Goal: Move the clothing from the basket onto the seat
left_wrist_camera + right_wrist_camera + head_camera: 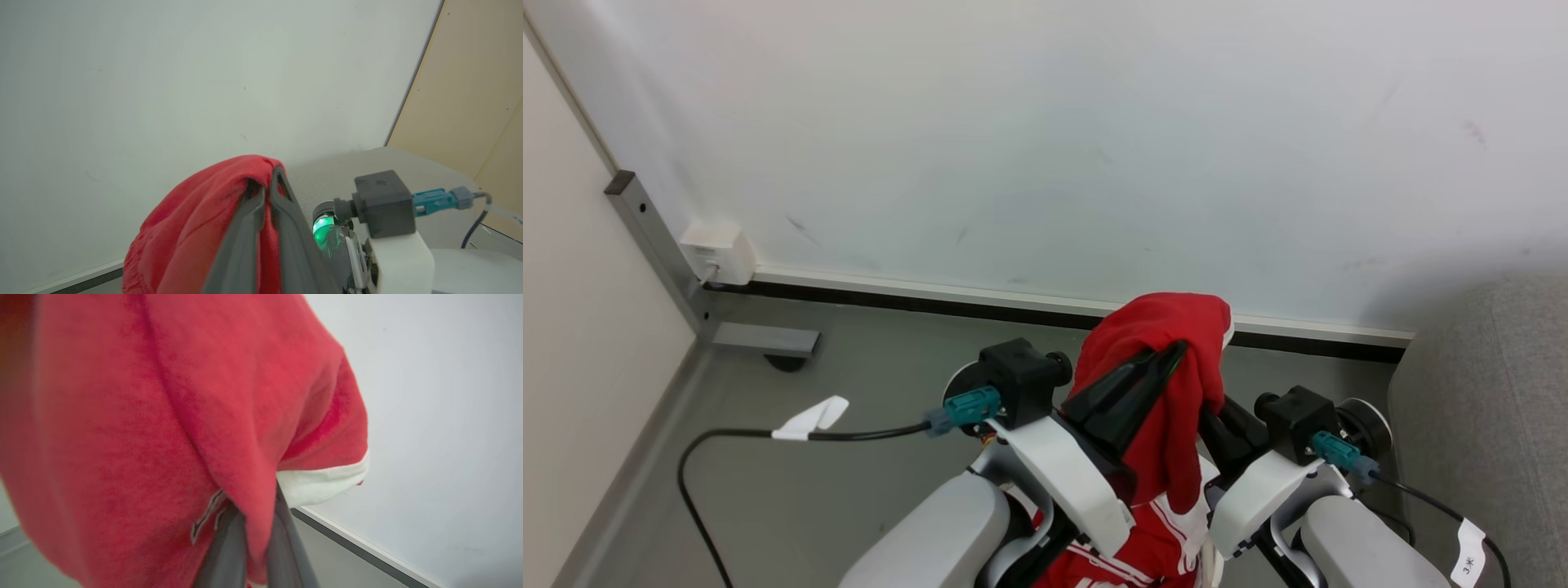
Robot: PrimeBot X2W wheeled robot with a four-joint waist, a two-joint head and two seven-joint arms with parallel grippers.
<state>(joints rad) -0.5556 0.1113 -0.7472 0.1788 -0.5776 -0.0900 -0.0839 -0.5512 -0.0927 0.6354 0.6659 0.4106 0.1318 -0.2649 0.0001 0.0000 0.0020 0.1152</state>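
Observation:
Red clothing with white trim hangs bunched between my two arms, above the grey floor. My left gripper points up and to the right, shut, with the cloth draped over its tips. In the left wrist view the clothing wraps the shut left gripper, and red fabric shows between the fingers. In the right wrist view a fold of the clothing is pinched in my shut right gripper. The grey seat lies at the right edge. The basket is mostly out of view.
A white wall with a dark baseboard stands close ahead. At the left, a grey metal post with a foot and a white socket box. A black cable loops over the floor.

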